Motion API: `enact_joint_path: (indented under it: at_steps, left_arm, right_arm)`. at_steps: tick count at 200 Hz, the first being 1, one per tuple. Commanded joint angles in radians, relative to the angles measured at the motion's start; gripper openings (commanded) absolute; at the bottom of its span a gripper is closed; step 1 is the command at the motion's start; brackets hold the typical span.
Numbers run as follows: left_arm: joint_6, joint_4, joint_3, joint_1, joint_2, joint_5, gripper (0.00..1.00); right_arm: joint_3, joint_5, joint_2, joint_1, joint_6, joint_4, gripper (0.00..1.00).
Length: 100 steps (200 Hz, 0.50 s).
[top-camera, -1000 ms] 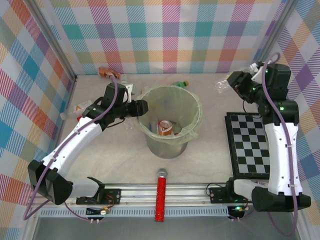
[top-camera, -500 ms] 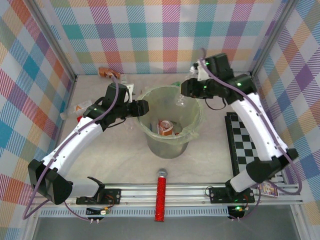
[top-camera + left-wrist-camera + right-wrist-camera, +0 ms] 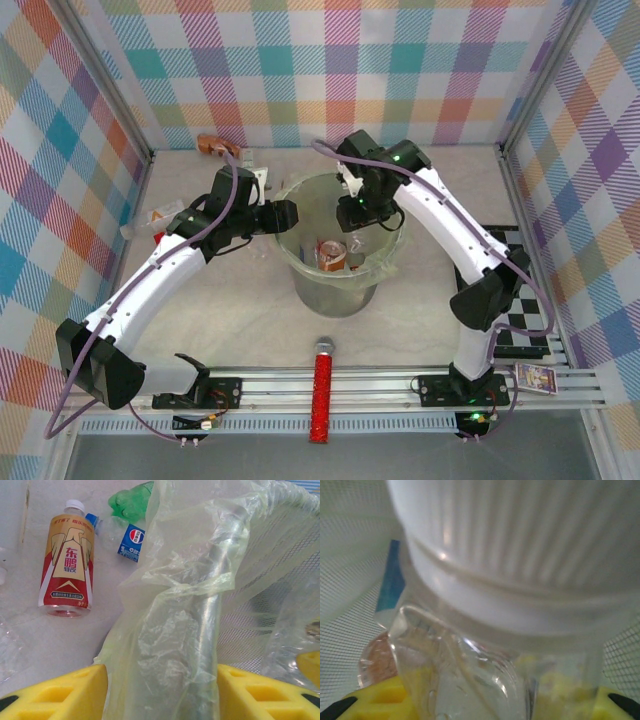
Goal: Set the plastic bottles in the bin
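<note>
Swung across from the far right, the right gripper (image 3: 352,212) hangs over the bin (image 3: 300,265). Left wrist: the left gripper (image 3: 160,695) hangs part open at the bin's rim; beside the bin lie a 东鹏特饮 bottle (image 3: 66,560) and a Pepsi bottle (image 3: 131,541). Right wrist: a white-capped clear bottle (image 3: 485,670) sits between the yellow pads (image 3: 375,700), inside the bin's mesh; I cannot tell whether they grip it.

We see a red glittery stick (image 3: 322,392) with a grey top lying across the metal rail (image 3: 380,384) at the near edge of the table (image 3: 230,310). On the right lies a black-and-white checkered board (image 3: 522,330), with a small printed card (image 3: 535,378) near its near corner. Plaid walls (image 3: 330,70) close in three sides.
</note>
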Motion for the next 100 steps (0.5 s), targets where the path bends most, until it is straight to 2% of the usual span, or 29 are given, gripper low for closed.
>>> enact_joint_path:
  at_steps: [1,58,100]
  left_arm:
    - [0.019,-0.034,0.002,-0.017,0.007,-0.004,0.56]
    - [0.018,-0.034,-0.003,-0.017,0.010,-0.005,0.56]
    - [0.023,-0.037,0.003,-0.017,0.010,-0.004,0.56]
  right_arm:
    - [-0.026,0.020,0.022,0.009,-0.011,-0.049,0.48]
    - [-0.094,-0.007,0.059,0.012,0.000,-0.007,0.64]
    - [-0.046,-0.010,0.031,0.012,-0.003,-0.007,0.77]
